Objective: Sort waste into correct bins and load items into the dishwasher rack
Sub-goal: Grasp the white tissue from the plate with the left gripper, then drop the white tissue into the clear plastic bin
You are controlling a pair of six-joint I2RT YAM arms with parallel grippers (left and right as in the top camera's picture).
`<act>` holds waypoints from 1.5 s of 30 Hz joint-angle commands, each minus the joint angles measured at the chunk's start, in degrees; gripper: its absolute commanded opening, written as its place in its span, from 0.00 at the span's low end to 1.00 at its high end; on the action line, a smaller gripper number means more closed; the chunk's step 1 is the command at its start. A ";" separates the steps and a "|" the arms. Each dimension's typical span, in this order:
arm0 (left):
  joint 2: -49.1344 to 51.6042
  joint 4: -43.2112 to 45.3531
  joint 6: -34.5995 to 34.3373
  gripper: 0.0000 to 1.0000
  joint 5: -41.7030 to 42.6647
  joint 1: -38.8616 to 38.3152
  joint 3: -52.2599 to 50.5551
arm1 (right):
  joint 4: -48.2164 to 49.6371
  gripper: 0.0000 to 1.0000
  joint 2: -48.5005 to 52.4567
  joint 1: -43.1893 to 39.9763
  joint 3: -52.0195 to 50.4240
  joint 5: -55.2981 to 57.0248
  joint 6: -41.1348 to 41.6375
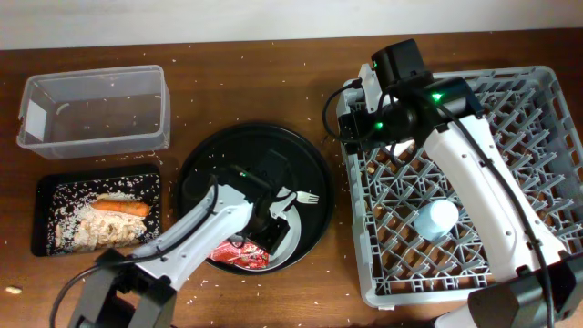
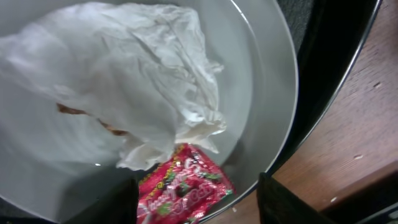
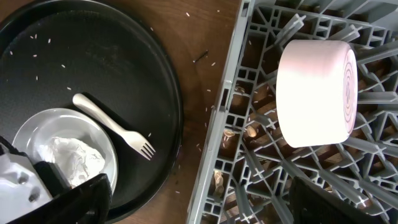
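Observation:
A pale-grey plate point(image 2: 264, 93) holds a crumpled white napkin point(image 2: 124, 74) and a shiny red snack wrapper point(image 2: 183, 186). My left gripper point(image 2: 199, 205) is open just over the plate's rim, and the wrapper lies between its dark fingers point(image 2: 283, 202) without being pinched. From overhead, the left gripper point(image 1: 273, 232) hovers over the plate point(image 1: 290, 239) on the round black tray. My right gripper point(image 1: 360, 118) hangs open and empty above the left edge of the grey dishwasher rack point(image 1: 510, 118). A light cup point(image 1: 435, 219) stands upside down in the rack. The white fork point(image 1: 305, 196) lies on the round tray.
The clear tub point(image 1: 96, 109) sits at the back left. In front of it, a shallow black tray point(image 1: 46, 219) holds rice scraps and an orange carrot point(image 1: 121, 207). Rice grains are scattered over the wooden table. The round black tray point(image 1: 228, 155) lies between bins and rack.

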 commanded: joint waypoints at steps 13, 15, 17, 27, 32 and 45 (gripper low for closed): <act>10.34 5.99 -10.60 0.31 -8.41 -0.33 -1.01 | -0.02 0.90 0.94 0.26 0.74 -0.11 0.44; 10.78 5.92 -10.58 0.11 -8.41 -0.33 -1.01 | -0.02 0.90 0.94 0.26 0.74 -0.09 0.44; 10.78 5.86 -10.60 0.01 -8.44 -0.31 -0.98 | -0.02 0.90 0.94 0.26 0.74 -0.11 0.44; 10.75 -11.04 -8.61 0.00 -8.68 5.90 25.44 | -0.04 0.90 0.94 0.26 0.74 -0.11 0.42; 10.75 -12.70 -7.34 0.01 -8.44 11.63 34.14 | -0.04 0.90 0.94 0.26 0.74 -0.09 0.42; 10.78 -18.71 -7.37 0.01 -4.98 9.42 15.82 | 0.22 0.90 0.94 0.26 0.74 -0.09 0.39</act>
